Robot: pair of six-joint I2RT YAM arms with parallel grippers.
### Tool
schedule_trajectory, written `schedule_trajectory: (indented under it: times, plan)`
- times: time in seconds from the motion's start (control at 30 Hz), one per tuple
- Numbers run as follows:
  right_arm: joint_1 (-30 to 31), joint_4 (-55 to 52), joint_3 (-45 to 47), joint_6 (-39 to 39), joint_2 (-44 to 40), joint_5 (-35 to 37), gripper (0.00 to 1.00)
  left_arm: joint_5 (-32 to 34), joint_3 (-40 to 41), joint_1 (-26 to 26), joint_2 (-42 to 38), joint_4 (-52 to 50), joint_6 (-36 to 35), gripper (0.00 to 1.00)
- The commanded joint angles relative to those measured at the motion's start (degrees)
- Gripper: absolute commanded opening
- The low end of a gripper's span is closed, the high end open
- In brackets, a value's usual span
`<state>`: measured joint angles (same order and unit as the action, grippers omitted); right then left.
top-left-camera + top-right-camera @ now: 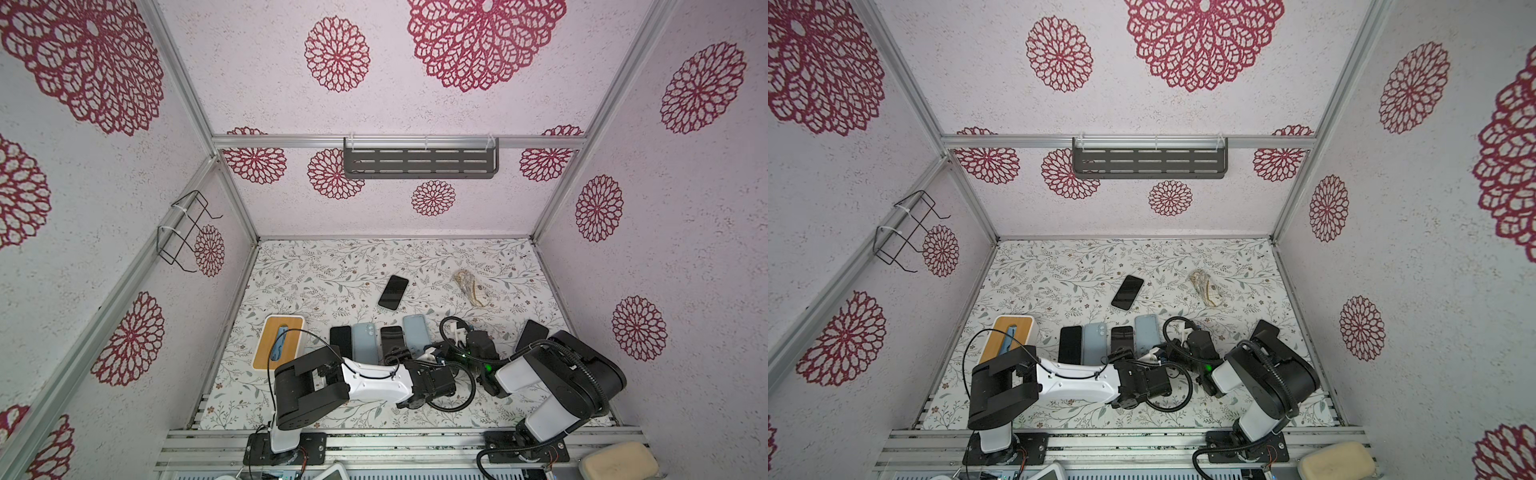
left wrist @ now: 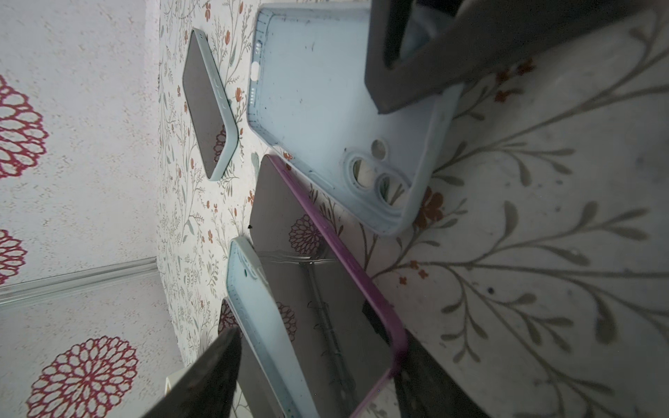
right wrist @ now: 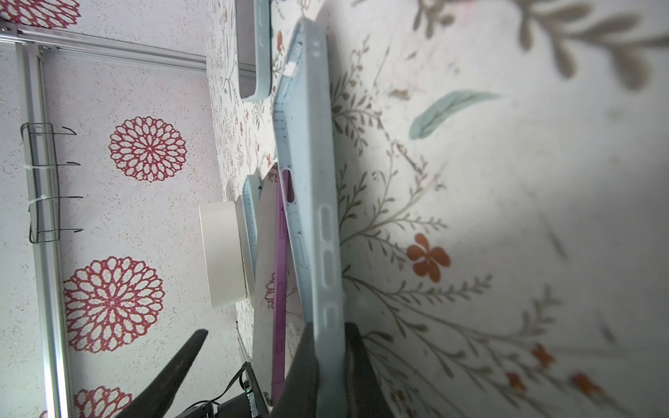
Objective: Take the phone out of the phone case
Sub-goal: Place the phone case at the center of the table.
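Observation:
An empty pale blue phone case (image 2: 344,108) lies tilted on the floral table (image 2: 543,217), its camera holes showing. My right gripper (image 3: 329,362) is shut on that case's side wall (image 3: 318,235). Beside it lies a dark phone (image 2: 307,271) with a purple rim, screen up. My left gripper (image 2: 318,336) stands open around this phone's near end, one finger on each side. In both top views the two grippers (image 1: 395,355) (image 1: 430,353) meet at the near end of a row of phones and cases (image 1: 1121,338).
Another pale blue case (image 1: 365,343) and a black phone (image 1: 340,340) lie left in the row. A cased phone (image 1: 392,292) lies farther back. A wood-topped tissue box (image 1: 278,343) stands at the left, a crumpled bag (image 1: 471,286) at the back right, and a dark slab (image 1: 532,334) by the right arm.

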<state>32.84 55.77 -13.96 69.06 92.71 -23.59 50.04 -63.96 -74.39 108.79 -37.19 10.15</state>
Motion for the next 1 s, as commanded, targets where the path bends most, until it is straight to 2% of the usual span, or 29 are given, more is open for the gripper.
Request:
schedule_trajectory:
  times: [0.0, 0.27, 0.37, 0.43, 0.6, 0.77, 0.97]
  plan:
    - [0.96, 1.47, -2.15, -0.15, 0.36, 0.28, 0.07, -0.15, -0.29, -0.4, 0.46, 1.37, 0.91, 0.75]
    - [1.75, 2.94, -1.89, 1.25, 2.39, 1.41, 0.07, -0.21, 0.09, -0.1, -1.4, -0.5, 4.22, 0.89]
    - [2.39, 2.46, -1.96, 1.5, 2.29, 2.11, 0.07, -2.2, 0.65, 0.09, -3.44, -0.47, 5.42, 0.92]
    - [2.91, 1.93, -2.13, 1.58, 1.92, 2.56, 0.07, -4.1, 0.97, 0.34, -4.91, -0.04, 6.09, 0.97]
    - [3.63, 0.22, -1.69, 1.6, 0.69, 3.91, 0.07, -8.33, 2.9, 1.48, -9.68, 2.3, 8.18, 0.97]
    - [4.66, -0.57, -1.51, 1.77, 0.08, 4.4, 0.07, -9.26, 5.18, 3.27, -16.18, 3.09, 10.63, 0.97]
    - [5.98, 0.95, -0.75, 3.06, 0.28, 5.69, 0.07, -11.43, 8.67, 7.6, -27.68, 4.86, 14.85, 0.97]
